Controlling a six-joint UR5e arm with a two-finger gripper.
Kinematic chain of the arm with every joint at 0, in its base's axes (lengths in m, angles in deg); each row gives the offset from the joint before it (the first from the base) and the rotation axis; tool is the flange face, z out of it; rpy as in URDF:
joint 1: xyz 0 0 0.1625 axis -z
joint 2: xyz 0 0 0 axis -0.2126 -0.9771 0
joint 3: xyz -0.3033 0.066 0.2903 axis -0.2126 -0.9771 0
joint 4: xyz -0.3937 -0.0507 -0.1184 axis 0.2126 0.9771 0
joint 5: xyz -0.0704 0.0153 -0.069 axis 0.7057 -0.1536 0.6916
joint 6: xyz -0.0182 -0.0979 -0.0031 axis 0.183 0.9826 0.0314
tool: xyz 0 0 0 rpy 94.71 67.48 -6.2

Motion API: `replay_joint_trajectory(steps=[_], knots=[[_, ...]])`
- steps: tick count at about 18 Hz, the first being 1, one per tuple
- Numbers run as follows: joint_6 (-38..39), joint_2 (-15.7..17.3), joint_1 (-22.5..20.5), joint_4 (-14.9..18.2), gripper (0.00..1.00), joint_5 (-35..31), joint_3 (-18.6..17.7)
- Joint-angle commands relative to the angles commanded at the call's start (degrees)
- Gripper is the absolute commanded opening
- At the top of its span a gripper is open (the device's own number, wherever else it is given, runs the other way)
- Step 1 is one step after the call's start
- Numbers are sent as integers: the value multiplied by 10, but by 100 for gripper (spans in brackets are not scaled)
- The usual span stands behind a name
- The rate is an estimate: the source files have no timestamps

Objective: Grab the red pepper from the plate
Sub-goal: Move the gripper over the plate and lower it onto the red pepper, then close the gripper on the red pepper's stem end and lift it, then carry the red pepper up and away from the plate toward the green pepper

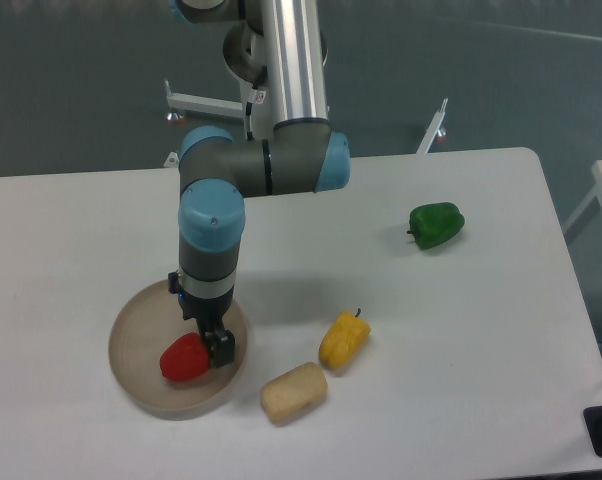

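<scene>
Red and glossy, the red pepper (pixel 184 358) lies on the plate (pixel 131 345), right of the plate's centre, and it looks as though it rests on the dish rather than hanging above it. The gripper (pixel 213 345) is over the plate, at the pepper's right side, with 1 dark finger showing against the pepper's right edge; the jaws stand wide open and have not closed on the fruit. As I judge it, the approach is done, while the descent is not finished and the grasp and the lift are not yet made. Off the plate to its right lie the bread-like lump (pixel 294 391) and the yellow pepper (pixel 343 340); the green pepper (pixel 436 224) is well apart, far right of the plate.
</scene>
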Motion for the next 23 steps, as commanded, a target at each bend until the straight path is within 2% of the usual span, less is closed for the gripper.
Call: replay_joint_trajectory(steps=[7,8,9,11,15,17,23], knots=[[3,-36,15,-4,100,0,17],[3,-40,18,-5,90,1,22],[4,-40,18,-5,71,1,24],[10,-37,18,-5,40,2,24],[19,-17,16,-2,38,3,22],[18,13,-7,7,38,1,14],[9,76,-95,95,36,7,6]])
